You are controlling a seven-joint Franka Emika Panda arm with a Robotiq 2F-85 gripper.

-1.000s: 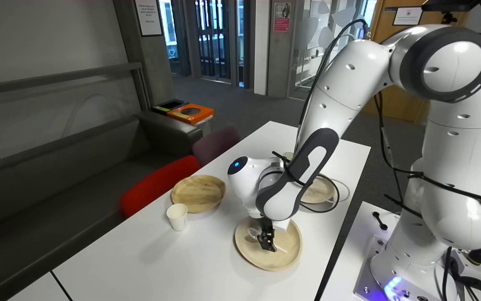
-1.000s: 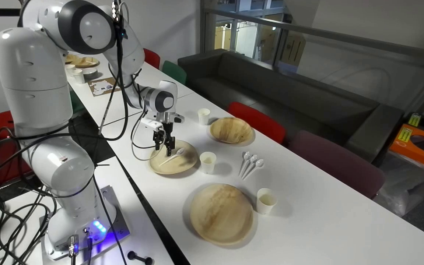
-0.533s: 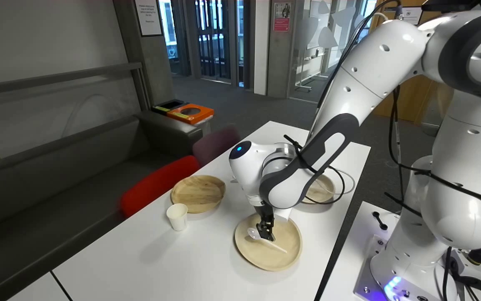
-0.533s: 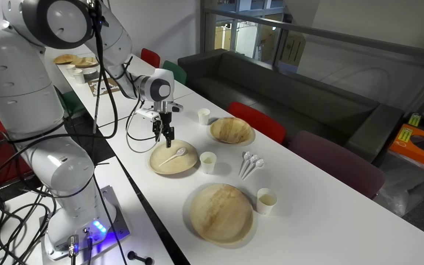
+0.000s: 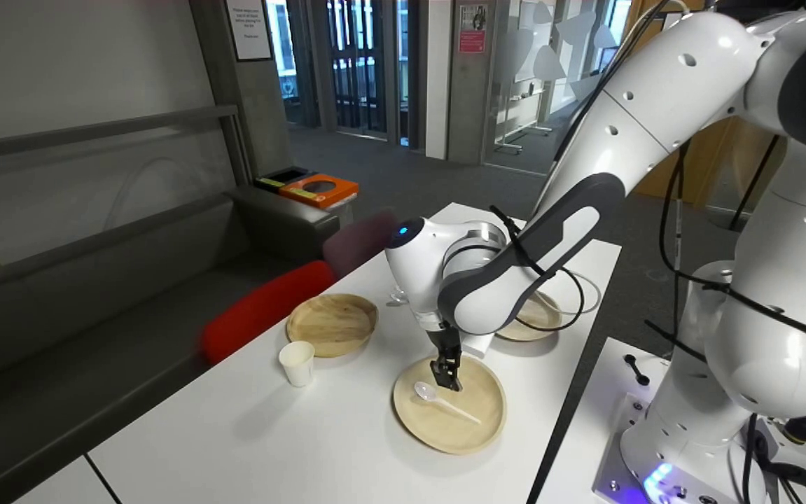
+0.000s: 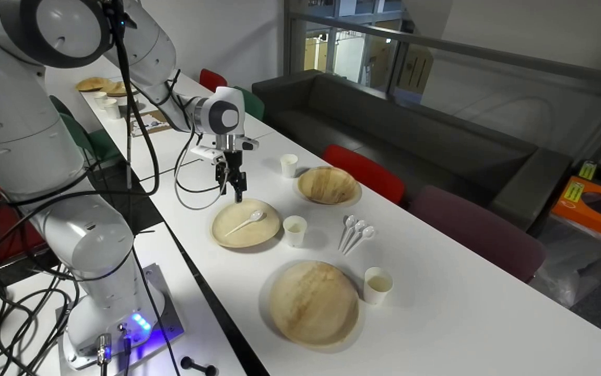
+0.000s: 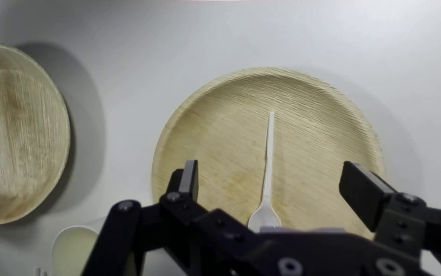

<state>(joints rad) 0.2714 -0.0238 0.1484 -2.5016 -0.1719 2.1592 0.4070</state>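
The gripper looks matt, with shiny metal screws. Below it, the spoon seems smooth plastic, and the plate dry, matt wood with finely ribbed grain. The counter beneath is smooth, faintly sheened; the arm above has a glossy shell.

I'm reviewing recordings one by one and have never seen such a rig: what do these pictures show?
This is a white robot arm over a white table. Both exterior views come from cameras standing outside it; the wrist view looks down from the arm itself. Its dark fingers stand open above a round wooden plate where a white plastic spoon lies; nothing is held. An exterior view also shows white cups, more spoons, another round plate and another wooden dish.
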